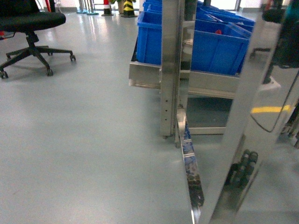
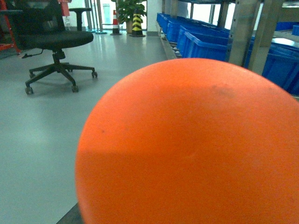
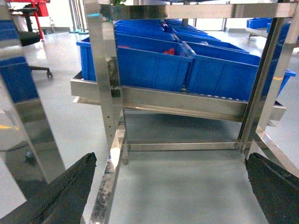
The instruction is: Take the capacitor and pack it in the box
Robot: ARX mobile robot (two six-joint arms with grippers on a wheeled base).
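Capacitor, box out of view.

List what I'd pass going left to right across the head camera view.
Black office chair → bare grey floor → steel rack post → blue bins on the rack shelf → shiny slanted metal panel at the right edge.

A steel rack (image 1: 170, 70) stood on the grey floor (image 1: 79, 149), its upright post rising through the middle. Blue plastic bins (image 1: 215, 44) sat in a row on its slanted shelf. A black office chair (image 1: 30, 28) stood at upper left, striped bollards (image 1: 128, 8) far behind
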